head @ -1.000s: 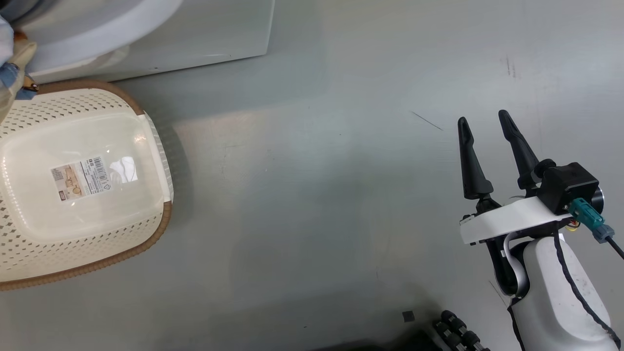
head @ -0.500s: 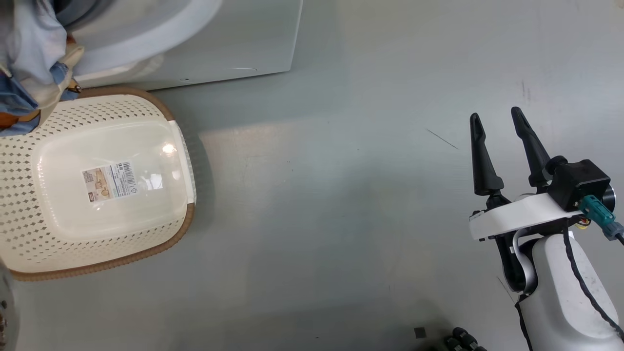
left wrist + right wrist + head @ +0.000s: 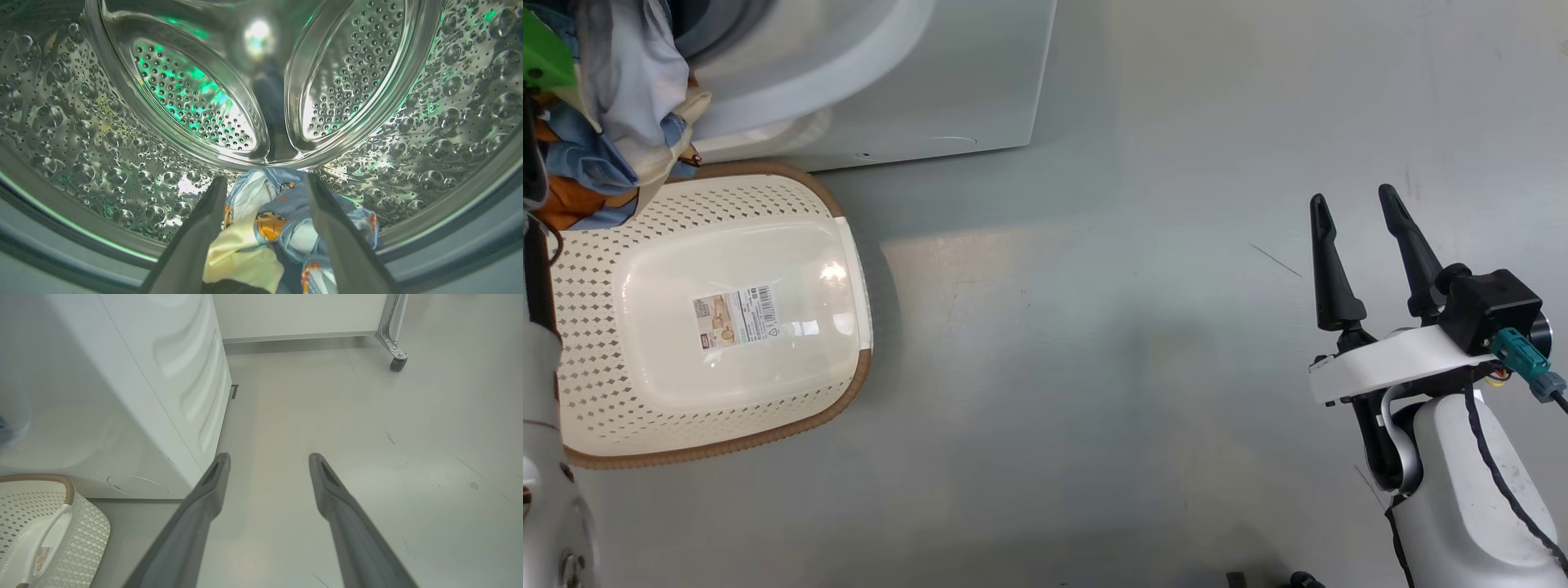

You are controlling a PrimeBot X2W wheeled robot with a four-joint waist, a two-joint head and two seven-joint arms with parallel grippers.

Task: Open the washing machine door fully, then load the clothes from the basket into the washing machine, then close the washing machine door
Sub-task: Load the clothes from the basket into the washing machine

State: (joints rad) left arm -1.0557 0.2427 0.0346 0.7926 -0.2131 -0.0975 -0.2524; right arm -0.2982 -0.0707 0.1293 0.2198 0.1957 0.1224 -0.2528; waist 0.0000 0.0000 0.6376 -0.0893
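Nearest, the right end effector [image 3: 1352, 198] hangs wide and empty over the floor [image 3: 1094, 327]. To its left the basket [image 3: 719, 441] lies empty, as a second ago; the head and both arms have moved. Farther left, the clothes [image 3: 278, 220] sag at the washing machine [image 3: 964, 73] mouth between the left end effector [image 3: 265, 178]'s wide fingers, apparently released. They probably need pushing deeper.

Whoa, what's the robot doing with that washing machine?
It is loading laundry. Its left end effector reaches into the steel drum of the washing machine, fingers spread wide, with the blue cartoon-print clothes bunched between them at the drum's mouth. Some cloth hangs over the front of the opening. The basket on the floor beside the machine looks empty. The right end effector hangs open above the floor, holding nothing.
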